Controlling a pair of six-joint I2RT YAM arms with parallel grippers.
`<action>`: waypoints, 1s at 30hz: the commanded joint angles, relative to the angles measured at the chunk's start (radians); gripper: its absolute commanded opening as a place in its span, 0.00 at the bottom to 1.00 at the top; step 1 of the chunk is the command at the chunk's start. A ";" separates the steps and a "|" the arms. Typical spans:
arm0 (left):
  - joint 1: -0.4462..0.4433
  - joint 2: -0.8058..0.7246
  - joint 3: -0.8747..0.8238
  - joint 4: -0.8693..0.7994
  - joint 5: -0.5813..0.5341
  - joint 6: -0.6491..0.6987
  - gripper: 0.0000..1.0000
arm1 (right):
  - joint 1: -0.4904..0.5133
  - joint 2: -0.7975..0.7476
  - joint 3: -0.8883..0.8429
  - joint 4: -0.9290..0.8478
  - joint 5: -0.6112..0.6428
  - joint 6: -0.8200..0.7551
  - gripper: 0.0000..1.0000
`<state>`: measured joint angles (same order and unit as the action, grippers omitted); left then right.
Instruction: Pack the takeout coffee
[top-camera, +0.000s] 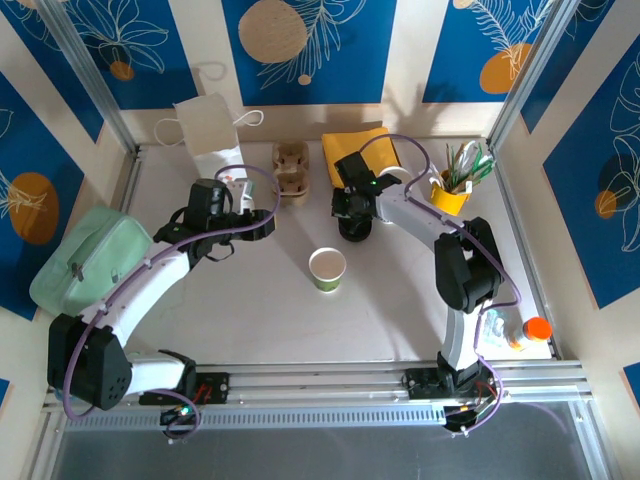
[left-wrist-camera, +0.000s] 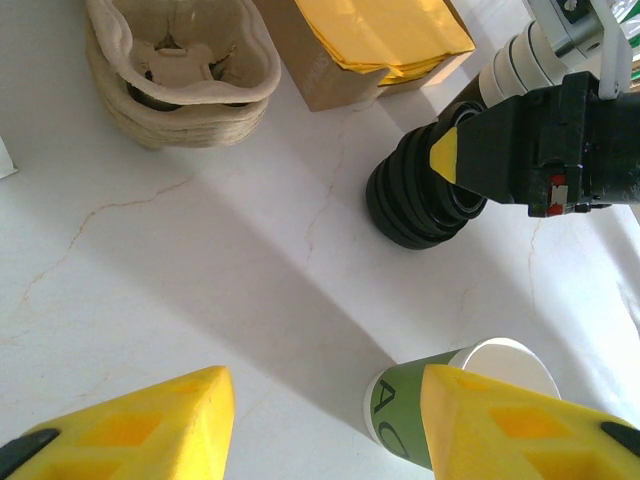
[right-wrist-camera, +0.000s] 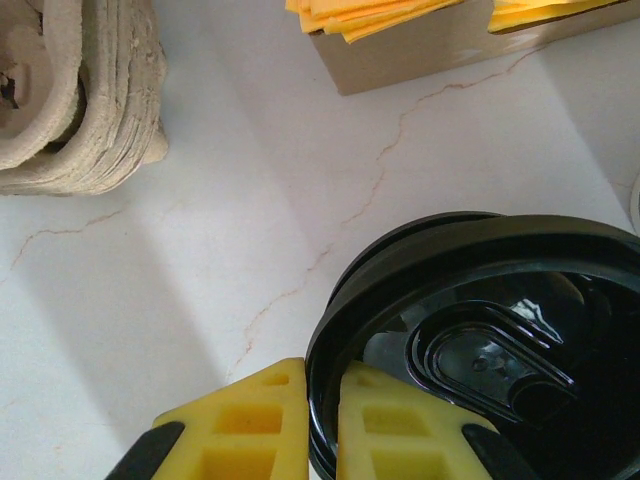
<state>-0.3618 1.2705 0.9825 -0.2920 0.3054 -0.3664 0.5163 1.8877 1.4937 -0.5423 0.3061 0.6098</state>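
The takeout coffee (top-camera: 327, 268) is a green paper cup standing open in the middle of the table, with no lid on it; it shows again low in the left wrist view (left-wrist-camera: 400, 405). My right gripper (top-camera: 354, 212) is shut on the rim of the top black lid (right-wrist-camera: 480, 330) of a stack of lids (left-wrist-camera: 418, 200). One finger is inside the rim and one outside (right-wrist-camera: 322, 400). That lid is tilted above the ones below. My left gripper (top-camera: 262, 225) hangs open to the left of the cup, nothing between its yellow fingers (left-wrist-camera: 130, 425).
At the back stand a white paper bag (top-camera: 210, 135), a pulp cup carrier (top-camera: 291, 168), a box of yellow napkins (top-camera: 358, 150) and a yellow holder with utensils (top-camera: 452, 190). A mint bag (top-camera: 85, 255) lies at the left edge. An orange-capped bottle (top-camera: 535, 330) stands near right.
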 joint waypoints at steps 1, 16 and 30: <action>0.007 -0.016 -0.011 0.002 0.000 -0.010 0.52 | -0.004 -0.046 -0.015 0.004 -0.032 -0.018 0.10; -0.010 -0.083 -0.048 0.120 0.102 -0.007 0.53 | 0.011 -0.248 0.002 -0.065 -0.175 0.042 0.09; -0.286 -0.054 -0.155 0.543 0.042 0.110 0.67 | 0.037 -0.445 -0.115 0.096 -0.484 0.332 0.08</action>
<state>-0.6182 1.1954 0.8482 0.1093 0.3611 -0.3073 0.5423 1.4784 1.4078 -0.5003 -0.0830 0.8577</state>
